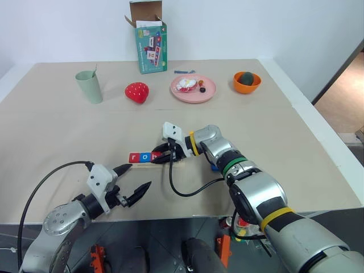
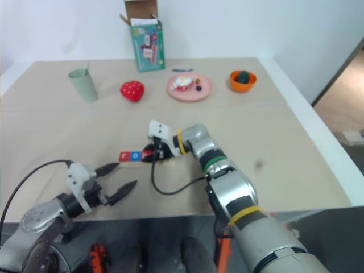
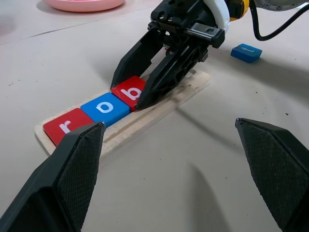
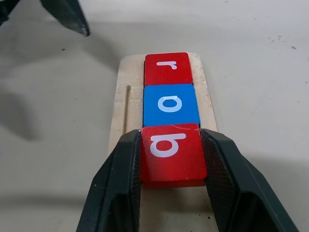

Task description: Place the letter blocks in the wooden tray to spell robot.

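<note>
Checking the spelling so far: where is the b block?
The b block sits third on the wooden tray, beside the blue o block, between the right gripper fingers.

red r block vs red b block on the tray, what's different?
The r block sits at the end of the wooden tray, free of any tool; the b block is third in line, pinched between the right tool's fingers. They carry different letters. Both are red square tiles with white lettering, flanking the blue o block.
</note>
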You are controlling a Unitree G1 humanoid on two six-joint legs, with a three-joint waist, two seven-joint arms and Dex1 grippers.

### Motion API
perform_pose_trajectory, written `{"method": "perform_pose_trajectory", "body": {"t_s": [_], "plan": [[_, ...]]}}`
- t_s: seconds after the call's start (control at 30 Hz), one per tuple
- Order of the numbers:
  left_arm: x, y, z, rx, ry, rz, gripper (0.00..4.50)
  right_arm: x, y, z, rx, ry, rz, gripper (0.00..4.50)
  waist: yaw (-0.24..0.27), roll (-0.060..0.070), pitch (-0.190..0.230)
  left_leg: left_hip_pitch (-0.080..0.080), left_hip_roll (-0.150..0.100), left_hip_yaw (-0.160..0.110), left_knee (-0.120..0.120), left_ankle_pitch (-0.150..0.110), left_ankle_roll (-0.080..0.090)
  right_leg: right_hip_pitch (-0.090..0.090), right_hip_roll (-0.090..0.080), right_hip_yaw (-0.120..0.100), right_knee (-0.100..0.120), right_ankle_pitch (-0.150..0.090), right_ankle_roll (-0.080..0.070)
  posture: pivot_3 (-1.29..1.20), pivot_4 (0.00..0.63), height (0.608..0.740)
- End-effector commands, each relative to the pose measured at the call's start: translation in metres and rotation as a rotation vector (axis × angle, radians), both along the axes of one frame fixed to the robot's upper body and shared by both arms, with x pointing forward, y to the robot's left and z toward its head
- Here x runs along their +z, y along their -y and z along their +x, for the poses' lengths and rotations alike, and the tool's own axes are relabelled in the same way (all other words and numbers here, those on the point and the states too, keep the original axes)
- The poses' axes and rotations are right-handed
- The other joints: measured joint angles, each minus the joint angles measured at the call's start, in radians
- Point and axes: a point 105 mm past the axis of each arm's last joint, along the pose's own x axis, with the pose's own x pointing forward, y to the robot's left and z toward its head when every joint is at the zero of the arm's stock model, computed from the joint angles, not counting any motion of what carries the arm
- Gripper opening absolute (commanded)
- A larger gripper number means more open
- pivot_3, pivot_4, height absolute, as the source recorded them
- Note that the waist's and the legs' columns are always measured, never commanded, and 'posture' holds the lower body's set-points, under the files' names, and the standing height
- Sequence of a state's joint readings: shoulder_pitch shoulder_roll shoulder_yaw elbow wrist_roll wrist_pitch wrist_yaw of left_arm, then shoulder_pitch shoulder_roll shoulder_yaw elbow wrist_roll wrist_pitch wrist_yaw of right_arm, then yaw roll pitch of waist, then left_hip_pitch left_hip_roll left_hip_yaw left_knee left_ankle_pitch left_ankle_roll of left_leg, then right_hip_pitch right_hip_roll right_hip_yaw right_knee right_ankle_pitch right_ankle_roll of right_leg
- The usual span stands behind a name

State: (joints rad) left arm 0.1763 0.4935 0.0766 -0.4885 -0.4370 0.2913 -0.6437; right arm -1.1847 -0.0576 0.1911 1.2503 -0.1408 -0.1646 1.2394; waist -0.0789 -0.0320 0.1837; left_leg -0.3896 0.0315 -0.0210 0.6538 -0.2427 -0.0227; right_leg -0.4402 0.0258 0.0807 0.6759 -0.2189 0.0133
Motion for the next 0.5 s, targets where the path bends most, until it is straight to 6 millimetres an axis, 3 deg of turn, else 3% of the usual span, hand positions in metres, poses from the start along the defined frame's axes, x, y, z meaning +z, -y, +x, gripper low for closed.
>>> {"method": "perform_pose_trajectory", "body": {"t_s": [0.03,0.5], "plan": [[0.0092,0.0043,-0.0024,-0.03,0.043,0.016,4.5,-0.0003,0.0034,-0.0024,0.034,0.005,-0.027,1.75,0.0,0.0,0.0,0.0,0.0,0.0,0.0,0.0,0.0,0.0,0.0,0.0,0.0,0.0,0.0,0.0,0.15,0.74],[0.0084,0.0068,-0.0021,-0.042,0.041,0.013,4.5,-0.0046,0.0059,-0.0064,0.068,0.008,-0.042,1.75,0.0,0.0,0.0,0.0,0.0,0.0,0.0,0.0,0.0,0.0,0.0,0.0,0.0,0.0,0.0,0.0,0.15,0.74]]}}
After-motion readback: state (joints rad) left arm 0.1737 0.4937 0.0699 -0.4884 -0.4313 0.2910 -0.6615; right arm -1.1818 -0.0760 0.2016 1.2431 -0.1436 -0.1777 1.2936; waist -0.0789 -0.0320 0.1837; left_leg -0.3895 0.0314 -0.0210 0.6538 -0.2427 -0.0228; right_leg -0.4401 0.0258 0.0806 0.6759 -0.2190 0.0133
